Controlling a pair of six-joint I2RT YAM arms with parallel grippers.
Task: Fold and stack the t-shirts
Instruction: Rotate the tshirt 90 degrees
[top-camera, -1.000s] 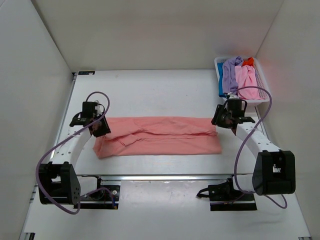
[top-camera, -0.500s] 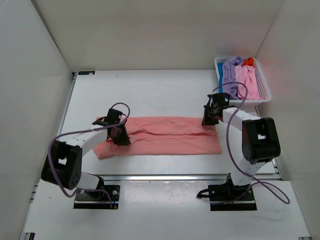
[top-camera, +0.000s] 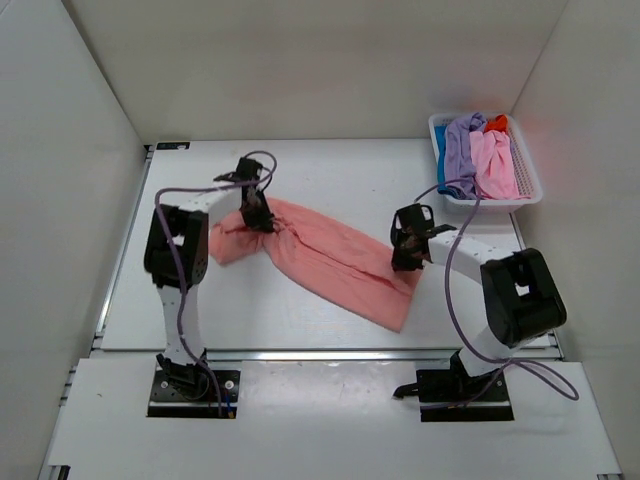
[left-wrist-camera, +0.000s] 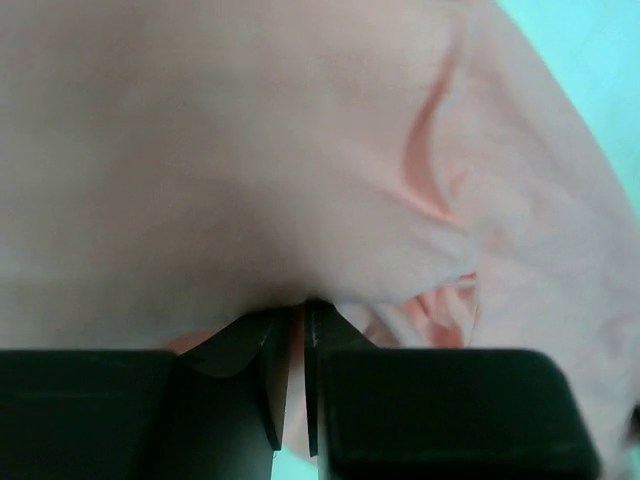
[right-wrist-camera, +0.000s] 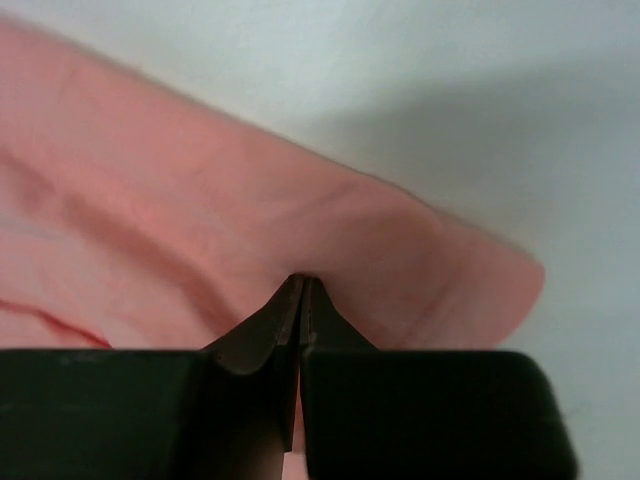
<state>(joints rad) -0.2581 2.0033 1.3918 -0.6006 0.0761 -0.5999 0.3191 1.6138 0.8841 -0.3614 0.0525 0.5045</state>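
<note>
A salmon-pink t-shirt (top-camera: 330, 260) lies folded into a long band, running diagonally from the back left to the front right of the table. My left gripper (top-camera: 259, 218) is at its back-left end. In the left wrist view the jaws (left-wrist-camera: 297, 310) are pinched on a fold of the fabric (left-wrist-camera: 300, 150), with only a thin slit between them. My right gripper (top-camera: 403, 258) is at the front-right end. Its jaws (right-wrist-camera: 302, 285) are shut tight on a ridge of the same shirt (right-wrist-camera: 200, 200). The other t-shirts sit in the basket.
A white slotted basket (top-camera: 437, 135) stands at the back right corner, holding a lavender shirt (top-camera: 460, 145), a light pink one (top-camera: 495, 165), a blue one (top-camera: 441, 172) and an orange-red one (top-camera: 496, 123). White walls enclose the table on three sides.
Both grippers closed onto the shirt's ends. The left one carried its end toward the back, the right one shifted left and nearer. The shirt swung from lying level to a diagonal.
</note>
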